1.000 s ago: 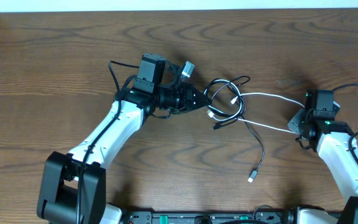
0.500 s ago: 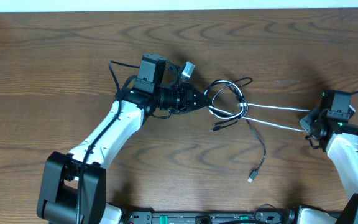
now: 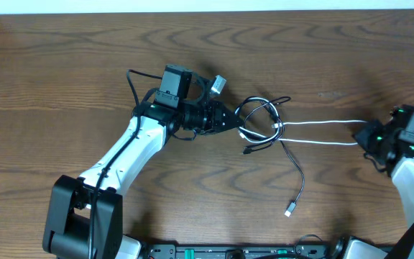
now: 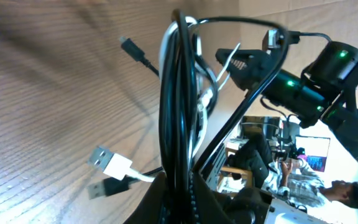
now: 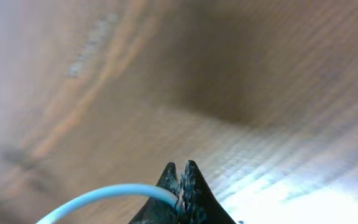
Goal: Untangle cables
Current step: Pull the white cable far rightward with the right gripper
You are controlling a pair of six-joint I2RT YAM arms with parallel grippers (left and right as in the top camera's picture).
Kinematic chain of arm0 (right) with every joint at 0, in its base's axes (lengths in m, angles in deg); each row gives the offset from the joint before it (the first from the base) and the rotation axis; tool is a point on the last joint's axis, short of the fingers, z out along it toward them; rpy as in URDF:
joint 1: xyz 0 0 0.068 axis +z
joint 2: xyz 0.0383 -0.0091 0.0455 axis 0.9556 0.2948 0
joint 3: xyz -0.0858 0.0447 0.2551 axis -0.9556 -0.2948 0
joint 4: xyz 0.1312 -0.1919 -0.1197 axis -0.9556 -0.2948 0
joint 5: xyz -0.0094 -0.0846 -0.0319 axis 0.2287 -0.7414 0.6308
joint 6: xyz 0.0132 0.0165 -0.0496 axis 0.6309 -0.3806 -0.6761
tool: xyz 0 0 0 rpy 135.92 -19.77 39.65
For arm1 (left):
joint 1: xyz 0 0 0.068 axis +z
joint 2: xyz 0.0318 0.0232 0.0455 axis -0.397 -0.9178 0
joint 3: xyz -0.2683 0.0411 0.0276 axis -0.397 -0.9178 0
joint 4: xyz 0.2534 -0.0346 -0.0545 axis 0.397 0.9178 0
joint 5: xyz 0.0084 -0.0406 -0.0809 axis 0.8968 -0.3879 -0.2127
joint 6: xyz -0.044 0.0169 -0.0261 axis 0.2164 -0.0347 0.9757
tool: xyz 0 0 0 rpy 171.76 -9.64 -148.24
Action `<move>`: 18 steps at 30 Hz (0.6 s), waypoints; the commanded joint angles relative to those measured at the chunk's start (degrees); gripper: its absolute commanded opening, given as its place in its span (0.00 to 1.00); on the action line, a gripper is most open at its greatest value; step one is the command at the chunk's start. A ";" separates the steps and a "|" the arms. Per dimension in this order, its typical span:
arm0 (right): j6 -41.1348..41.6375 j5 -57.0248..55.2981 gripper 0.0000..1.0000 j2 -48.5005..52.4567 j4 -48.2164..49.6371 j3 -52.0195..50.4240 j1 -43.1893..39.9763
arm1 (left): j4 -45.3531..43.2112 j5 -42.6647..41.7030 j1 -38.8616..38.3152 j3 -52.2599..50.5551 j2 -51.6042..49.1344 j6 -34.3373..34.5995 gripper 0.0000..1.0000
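In the right wrist view alone, jaws pinch white cable point(image 5: 123, 188).

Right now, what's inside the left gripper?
The left gripper is shut on several strands of the black cable, which loop up out of it. A strand of the white cable runs just behind them. The black loops hide whether it is pinched too.
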State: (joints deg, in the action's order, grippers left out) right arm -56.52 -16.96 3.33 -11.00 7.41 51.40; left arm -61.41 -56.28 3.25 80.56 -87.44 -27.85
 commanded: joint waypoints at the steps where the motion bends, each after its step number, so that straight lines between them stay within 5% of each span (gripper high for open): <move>1: -0.04 9.64 0.01 0.48 0.26 0.09 -7.02 | 0.11 1.51 0.35 -0.28 -0.33 -2.23 0.08; 9: 3.06 9.03 0.02 0.48 -4.83 0.02 -14.16 | 0.11 1.53 0.35 -0.28 -0.33 -2.23 0.07; 18: -3.91 9.16 0.56 0.48 -7.56 0.00 -10.03 | 0.11 1.55 0.35 -0.28 -0.33 -0.72 0.08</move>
State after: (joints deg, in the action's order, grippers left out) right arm -55.82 -8.22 3.33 -17.99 7.41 39.60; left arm -61.24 -54.59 3.27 80.56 -87.44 -28.66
